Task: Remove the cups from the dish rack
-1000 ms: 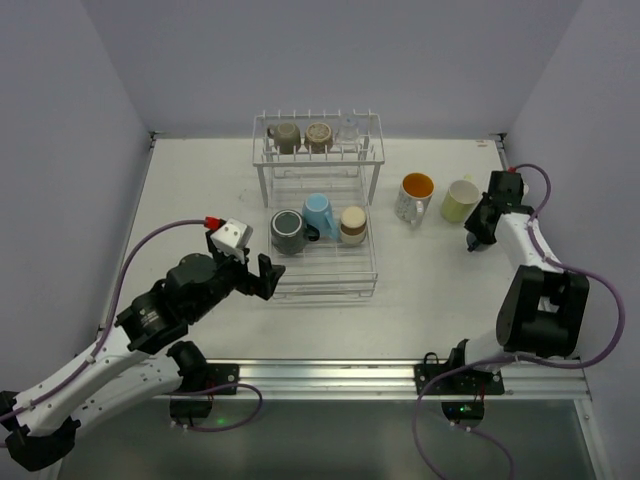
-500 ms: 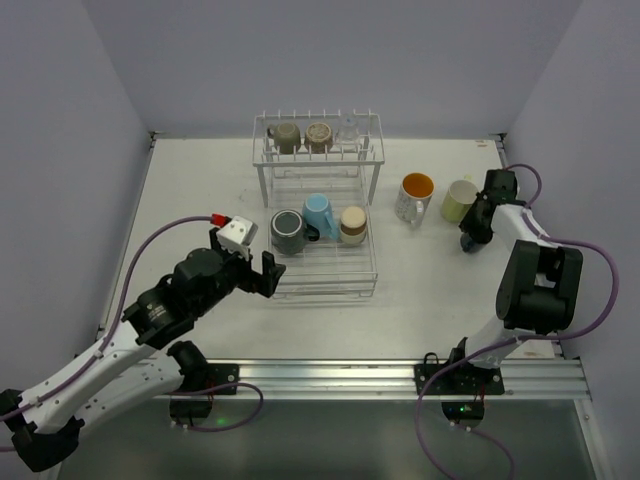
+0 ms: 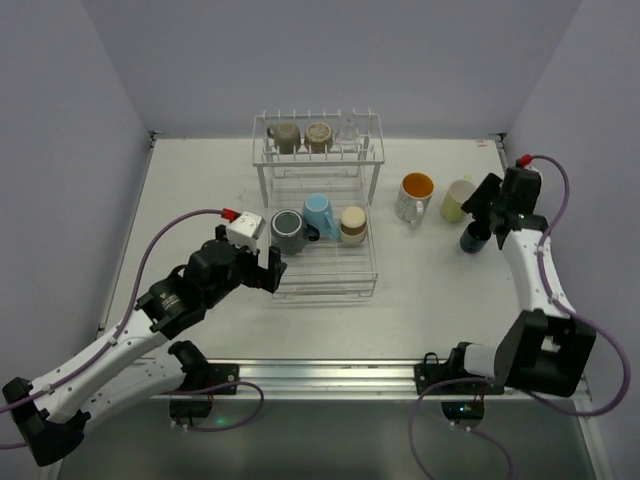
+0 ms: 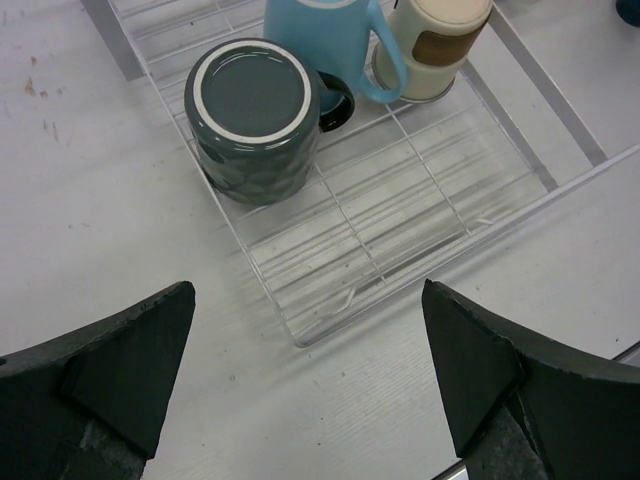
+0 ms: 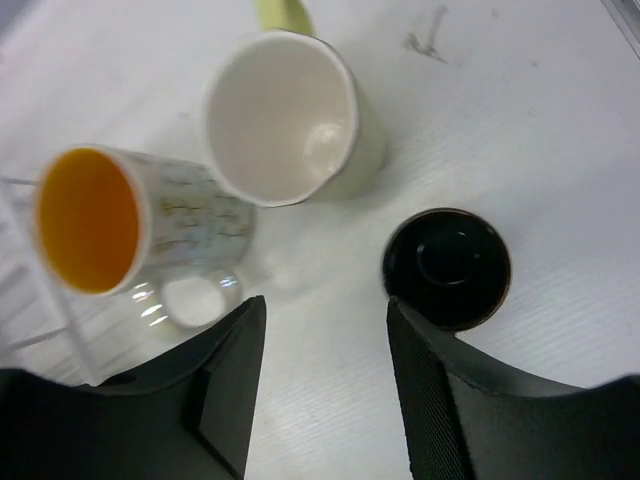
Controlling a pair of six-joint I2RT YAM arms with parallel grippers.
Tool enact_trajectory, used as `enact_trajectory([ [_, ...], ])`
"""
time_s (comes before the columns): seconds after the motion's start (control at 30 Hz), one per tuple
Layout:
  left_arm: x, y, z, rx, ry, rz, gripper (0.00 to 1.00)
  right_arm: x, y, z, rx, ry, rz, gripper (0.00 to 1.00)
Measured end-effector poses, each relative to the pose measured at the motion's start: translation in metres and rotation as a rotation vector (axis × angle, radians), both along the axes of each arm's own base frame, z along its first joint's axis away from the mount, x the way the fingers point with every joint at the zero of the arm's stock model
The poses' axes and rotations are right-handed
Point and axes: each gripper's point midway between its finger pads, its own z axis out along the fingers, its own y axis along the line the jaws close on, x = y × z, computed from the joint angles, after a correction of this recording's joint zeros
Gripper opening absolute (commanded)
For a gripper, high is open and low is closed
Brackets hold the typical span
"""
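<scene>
The white wire dish rack stands mid-table. Its upper shelf holds an olive cup, a brown cup and a clear glass. Its lower basket holds an upturned dark green cup, a light blue cup and a tan cup. My left gripper is open and empty at the basket's front left corner. On the table to the right stand a white cup with an orange inside, a pale yellow-green cup and a small dark cup. My right gripper is open and empty above them.
Pale walls close the table on three sides. The three unloaded cups stand close together between the rack and the right wall. A metal rail with the arm bases runs along the near edge.
My right gripper has lifted away from the small dark cup, which stays standing on the table. My left gripper has moved closer to the basket's front left corner.
</scene>
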Motion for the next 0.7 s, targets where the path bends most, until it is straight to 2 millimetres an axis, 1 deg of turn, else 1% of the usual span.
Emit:
enact_trajectory([
  [0.07,0.002,-0.002,-0.002,0.011,0.010,0.003,1.00,-0.009,0.012,0.037,0.020,-0.137,0.022,0.57],
  [0.13,0.006,-0.005,0.002,0.014,0.017,0.007,1.00,-0.021,0.030,0.070,0.040,-0.281,0.063,0.58],
  [0.17,0.009,-0.007,0.005,0.012,0.018,0.011,1.00,-0.029,0.044,0.083,0.056,-0.342,0.099,0.58],
  [0.23,0.015,-0.011,0.011,0.011,0.021,0.022,1.00,-0.042,0.077,0.100,0.098,-0.438,0.198,0.59],
  [0.3,0.022,-0.015,0.015,0.011,0.025,0.039,1.00,-0.054,0.113,0.104,0.149,-0.482,0.305,0.59],
  [0.37,0.030,-0.021,0.017,0.017,0.034,0.057,1.00,-0.069,0.148,0.101,0.212,-0.496,0.420,0.59],
  [0.43,0.039,-0.026,0.014,0.035,0.052,0.078,1.00,-0.080,0.173,0.094,0.258,-0.493,0.501,0.59],
  [0.47,0.044,-0.029,0.012,0.044,0.060,0.089,1.00,-0.085,0.181,0.088,0.277,-0.482,0.527,0.59],
  [0.57,0.059,-0.035,-0.005,0.102,0.099,0.119,1.00,-0.098,0.197,0.073,0.323,-0.454,0.588,0.63],
  [0.67,0.072,-0.037,-0.022,0.154,0.135,0.140,1.00,-0.107,0.207,0.070,0.349,-0.456,0.633,0.76],
  [0.7,0.077,-0.036,-0.027,0.169,0.140,0.145,1.00,-0.109,0.210,0.071,0.357,-0.462,0.651,0.82],
])
